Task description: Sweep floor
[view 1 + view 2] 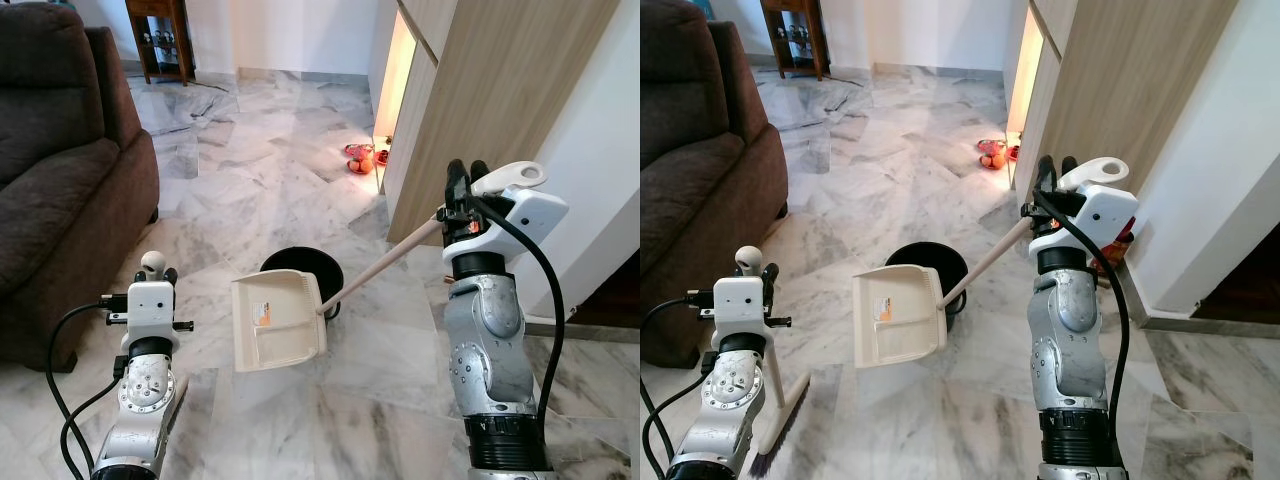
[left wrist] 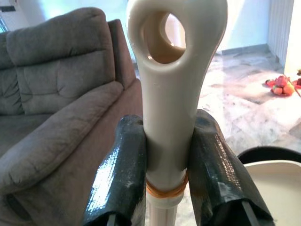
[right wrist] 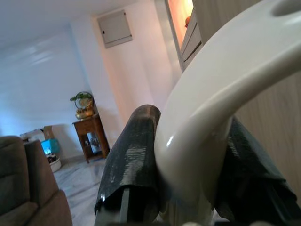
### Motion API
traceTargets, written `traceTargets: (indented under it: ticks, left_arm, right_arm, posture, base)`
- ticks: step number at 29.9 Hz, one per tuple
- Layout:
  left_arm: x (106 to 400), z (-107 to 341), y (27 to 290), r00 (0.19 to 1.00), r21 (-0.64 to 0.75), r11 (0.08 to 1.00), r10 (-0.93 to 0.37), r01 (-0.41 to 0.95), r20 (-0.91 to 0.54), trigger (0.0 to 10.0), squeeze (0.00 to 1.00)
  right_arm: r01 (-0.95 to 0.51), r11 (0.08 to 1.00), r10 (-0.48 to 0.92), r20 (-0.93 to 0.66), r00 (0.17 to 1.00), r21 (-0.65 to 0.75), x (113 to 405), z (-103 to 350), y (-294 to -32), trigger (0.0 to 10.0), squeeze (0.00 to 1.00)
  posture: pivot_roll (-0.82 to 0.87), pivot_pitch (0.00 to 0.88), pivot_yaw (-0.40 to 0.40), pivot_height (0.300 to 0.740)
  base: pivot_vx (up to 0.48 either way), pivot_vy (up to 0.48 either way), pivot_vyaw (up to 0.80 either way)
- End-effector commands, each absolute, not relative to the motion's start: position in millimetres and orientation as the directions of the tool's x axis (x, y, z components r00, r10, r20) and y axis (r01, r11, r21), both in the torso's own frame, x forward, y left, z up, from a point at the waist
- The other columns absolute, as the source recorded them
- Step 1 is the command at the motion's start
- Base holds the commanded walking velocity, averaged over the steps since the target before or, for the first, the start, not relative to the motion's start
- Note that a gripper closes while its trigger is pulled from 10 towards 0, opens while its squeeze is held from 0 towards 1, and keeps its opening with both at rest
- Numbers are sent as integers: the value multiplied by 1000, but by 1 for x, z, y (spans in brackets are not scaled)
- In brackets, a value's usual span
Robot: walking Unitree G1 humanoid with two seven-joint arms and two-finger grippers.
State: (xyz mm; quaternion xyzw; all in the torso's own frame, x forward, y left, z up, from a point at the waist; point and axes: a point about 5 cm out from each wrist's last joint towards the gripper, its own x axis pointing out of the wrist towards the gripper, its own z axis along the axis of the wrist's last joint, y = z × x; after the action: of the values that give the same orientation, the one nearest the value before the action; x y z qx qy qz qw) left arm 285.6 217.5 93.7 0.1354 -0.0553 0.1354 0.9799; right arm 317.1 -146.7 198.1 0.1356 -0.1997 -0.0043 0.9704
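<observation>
Dustpan [image 1: 276, 322] held tilted over the black bin [image 1: 305, 268] above marble floor [image 1: 250, 190], right gripper [image 1: 462, 186] clamped on its long handle at 3 o'clock, left gripper [image 2: 162, 155] closed around the broom [image 1: 778, 415] handle at 8 o'clock, sofa [image 1: 60, 170] at 9 o'clock

This is a home, a living room by the look of it. A brown upholstered sofa [image 1: 60, 170] stands on a polished marble floor [image 1: 270, 170]. A small wooden side table [image 1: 163, 38] sits by the far white wall, and tall wood-panelled cabinets [image 1: 480, 100] with a warm light inside line one side.
</observation>
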Motion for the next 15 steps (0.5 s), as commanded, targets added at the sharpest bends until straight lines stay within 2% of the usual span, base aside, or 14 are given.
traceTargets:
  ticks: [1, 15]
  left_arm:
    - [289, 108, 213, 952, 260, 927, 216, -270, 219, 10000, 0]
    - [290, 108, 209, 952, 253, 930, 213, -267, 221, 10000, 0]
  right_arm:
    - [-66, 959, -75, 471, 879, 276, 316, 217, -146, 10000, 0]
    - [-70, 960, -66, 462, 884, 272, 317, 214, -144, 10000, 0]
  posture:
    - [87, 0, -38, 740]
    - [85, 0, -44, 740]
  base:
    - [285, 0, 0]
    - [327, 0, 0]
